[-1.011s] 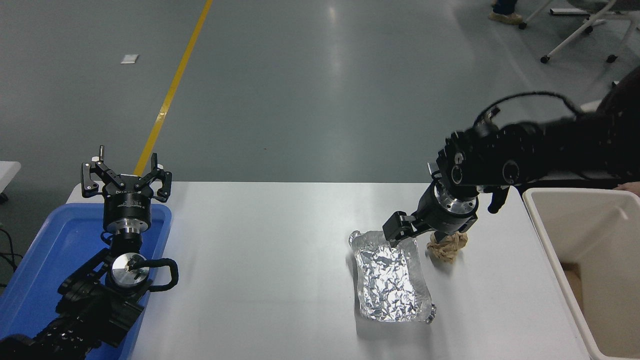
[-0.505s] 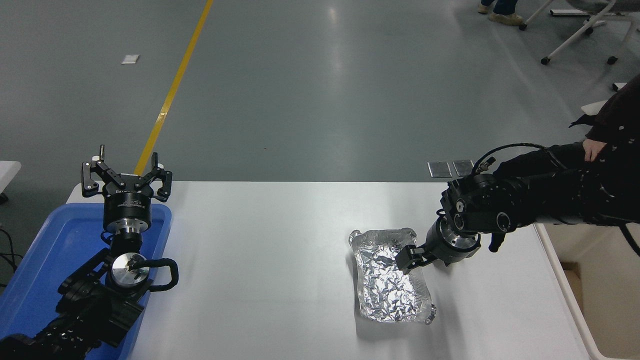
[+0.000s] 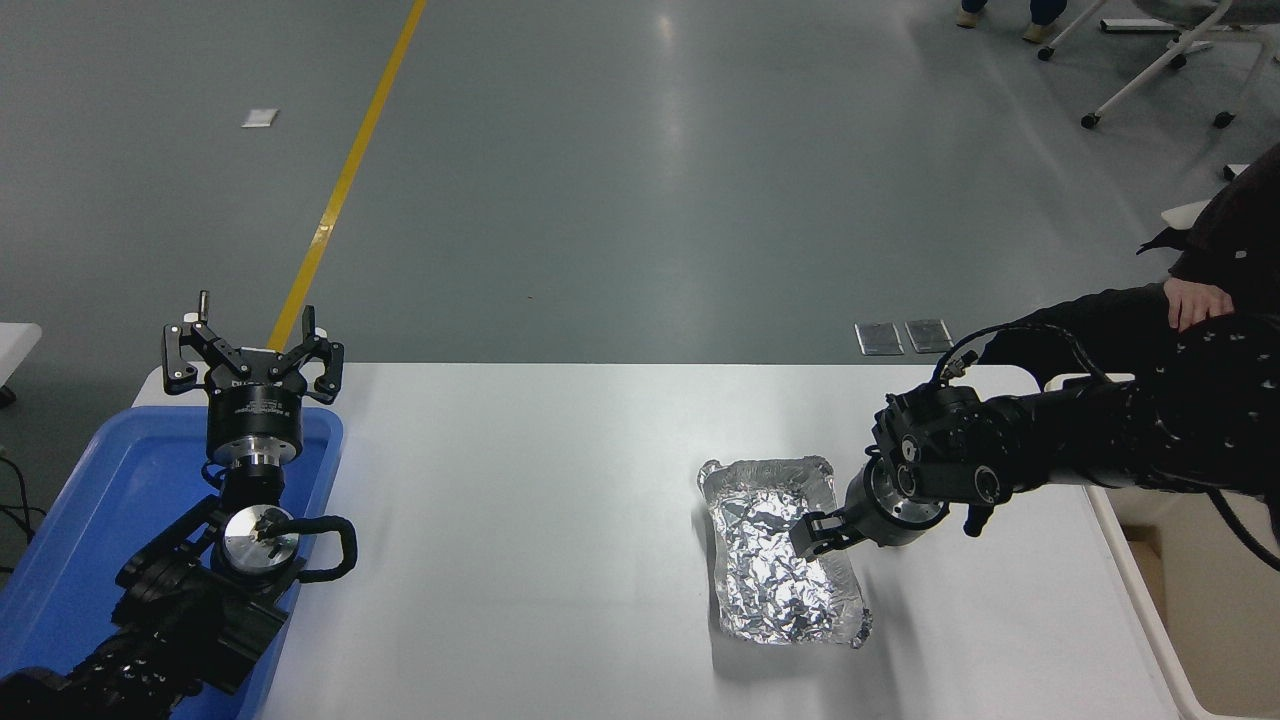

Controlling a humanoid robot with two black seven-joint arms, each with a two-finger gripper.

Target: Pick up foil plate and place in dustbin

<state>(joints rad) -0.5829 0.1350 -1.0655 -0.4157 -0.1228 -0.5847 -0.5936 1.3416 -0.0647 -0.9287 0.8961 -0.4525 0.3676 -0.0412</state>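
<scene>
My right pincer (image 3: 815,530) was low at the right rim of the foil plate (image 3: 775,560), center-right of the frame, approx. where an edge grip is possible. I could not tell how far it was open, or if it held the rim. The plate lay flat on the desk (image 3: 540,500), w/ nothing inside. The dustbin (image 3: 1150,590) showed only at the lower right edge; contents not visible. My left pincer (image 3: 253,350) was parked, spread wide and holding nothing, over the blue tray (image 3: 90,500) at lower left.
</scene>
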